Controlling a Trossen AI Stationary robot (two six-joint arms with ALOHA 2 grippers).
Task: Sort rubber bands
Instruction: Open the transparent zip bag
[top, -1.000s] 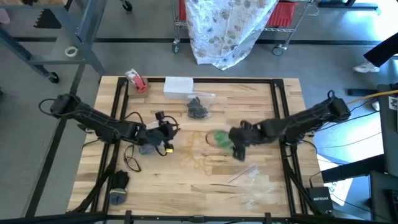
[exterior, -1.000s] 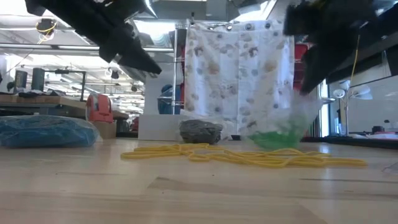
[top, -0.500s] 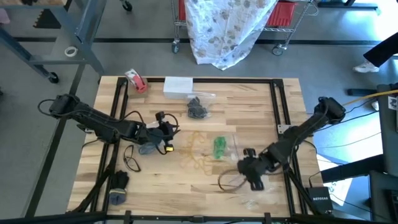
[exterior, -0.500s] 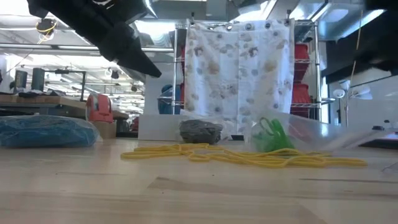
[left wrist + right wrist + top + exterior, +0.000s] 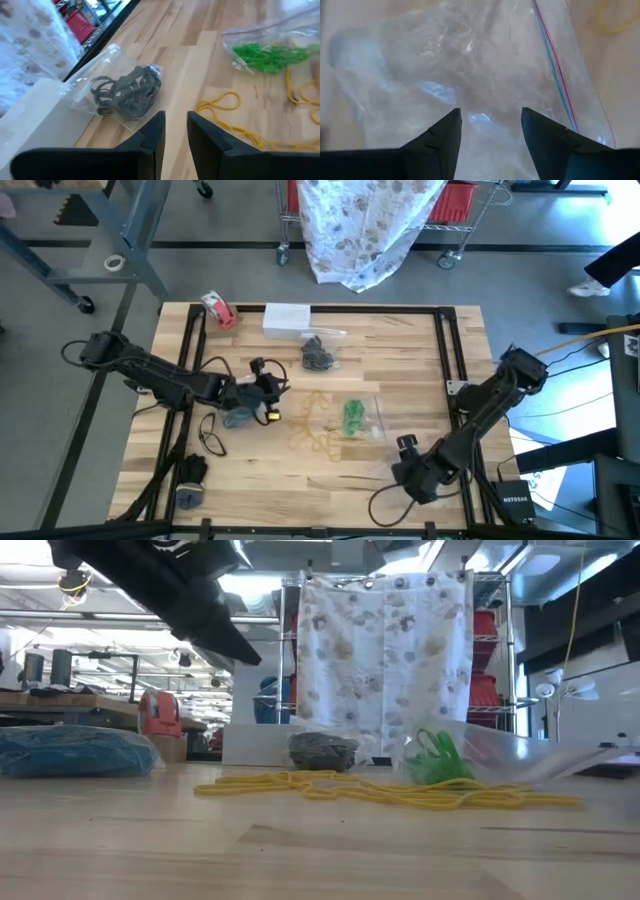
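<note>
Since a second ago your right gripper (image 5: 412, 476) has swung away from the green rubber bands (image 5: 354, 417) and their bag, down to the table's near right corner. Its 2 fingers (image 5: 437, 137) stand wide apart over an empty clear bag (image 5: 470, 75) (nothing is pinched between them).

Take the yellow rubber bands (image 5: 315, 425) as your landmark: they lie loose on the wooden table (image 5: 420, 360) near its middle. The green ones sit in a clear bag just to the right of them, touching their edge. The black rubber bands (image 5: 318, 354) lie bagged beyond them, toward the far edge, and near a white box (image 5: 287, 317). A red-and-white tape roll (image 5: 218, 309) rests at the far left corner, well apart from the yellow pile.

Your left gripper (image 5: 268, 388) hovers just left of the yellow bands, above a bluish bundle (image 5: 240, 417). Its fingers (image 5: 150, 137) are narrowly parted and hold nothing.

In the low view the yellow bands (image 5: 390, 790) stretch across the tabletop, with the green ones (image 5: 437, 762) behind them.
</note>
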